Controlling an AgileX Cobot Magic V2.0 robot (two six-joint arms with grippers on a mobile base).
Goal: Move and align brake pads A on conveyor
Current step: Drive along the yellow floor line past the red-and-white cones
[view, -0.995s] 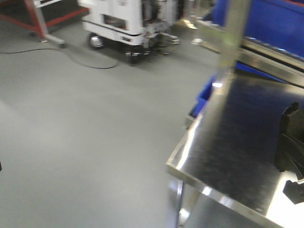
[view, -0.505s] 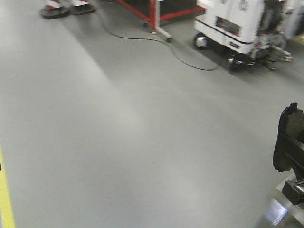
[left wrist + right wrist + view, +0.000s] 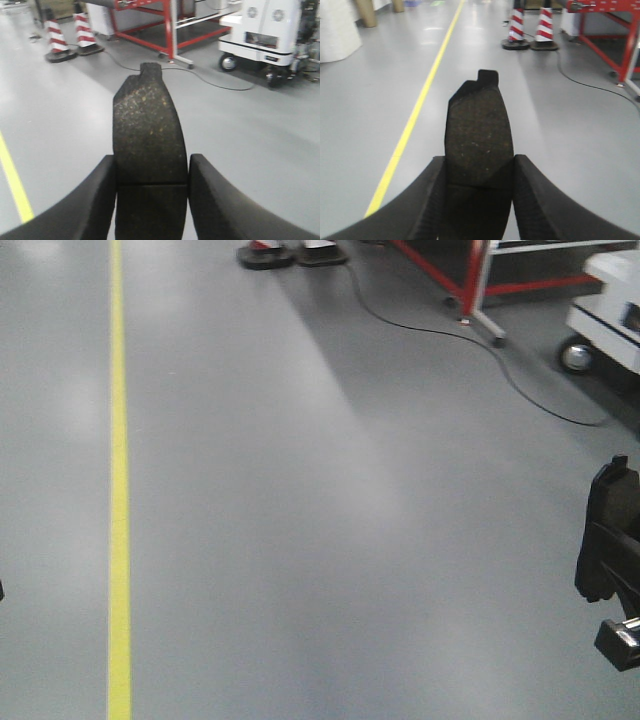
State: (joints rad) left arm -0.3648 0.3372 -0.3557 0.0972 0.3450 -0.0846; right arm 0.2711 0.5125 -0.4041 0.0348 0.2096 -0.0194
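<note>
My left gripper (image 3: 152, 158) is empty, its dark grey fingers shut above the grey floor. My right gripper is shut and empty the same way. In the front view its dark finger shows upright at the right edge, with the right gripper (image 3: 618, 590) partly cut off by the frame. The conveyor is out of view.
Grey workshop floor with a yellow line (image 3: 119, 490). A black cable (image 3: 520, 390) runs across the floor to a red steel frame (image 3: 470, 280) and a white wheeled cart (image 3: 612, 300). Red-and-white cones (image 3: 525, 30) stand far off.
The front view has swung left: the steel table and blue bin left the frame, the white cart slid right, and the yellow line came in. The empty right gripper at the right edge kept its place.
</note>
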